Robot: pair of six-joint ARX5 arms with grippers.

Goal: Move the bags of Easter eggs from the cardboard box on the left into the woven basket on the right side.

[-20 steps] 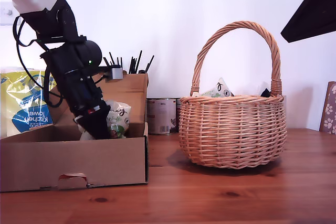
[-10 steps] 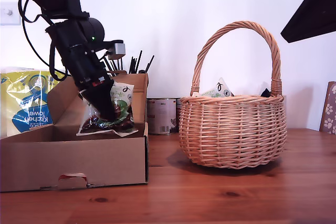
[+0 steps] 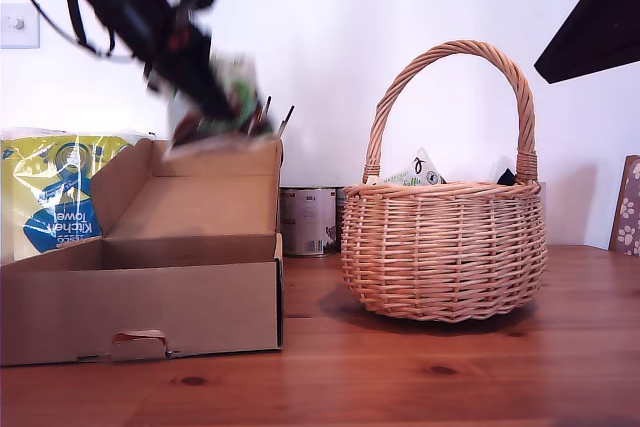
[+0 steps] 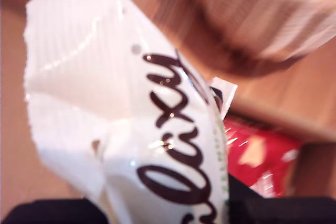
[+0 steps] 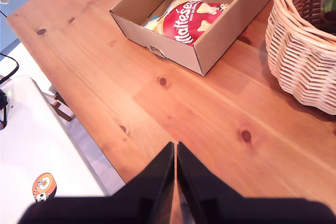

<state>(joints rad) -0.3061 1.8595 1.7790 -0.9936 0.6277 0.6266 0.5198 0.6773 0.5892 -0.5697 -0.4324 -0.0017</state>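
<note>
My first gripper (image 3: pixel 205 87), motion-blurred, is shut on a cream-and-green bag of Easter eggs (image 3: pixel 228 99) (image 4: pixel 131 129), held above the cardboard box's (image 3: pixel 150 307) lid flap at the exterior view's left. A red-and-cream bag (image 5: pixel 194 19) (image 4: pixel 257 156) lies inside the box (image 5: pixel 173 51). The woven basket (image 3: pixel 445 247) (image 5: pixel 304 51) stands at the exterior view's right, with a cream bag (image 3: pixel 420 169) poking above its rim. My second gripper (image 5: pixel 175 182) is shut on nothing, high over the bare table in front of box and basket.
A yellow-and-blue kitchen towel pack (image 3: pixel 50 197) stands behind the box. Tins (image 3: pixel 308 219) sit between box and basket at the back. A dark arm part (image 3: pixel 600 17) hangs at the exterior view's upper right. The wooden table's edge (image 5: pixel 79 124) lies near my second gripper.
My first gripper has risen out of the box with the cream-and-green bag, from the box floor to above the lid flap and slightly toward the exterior view's right.
</note>
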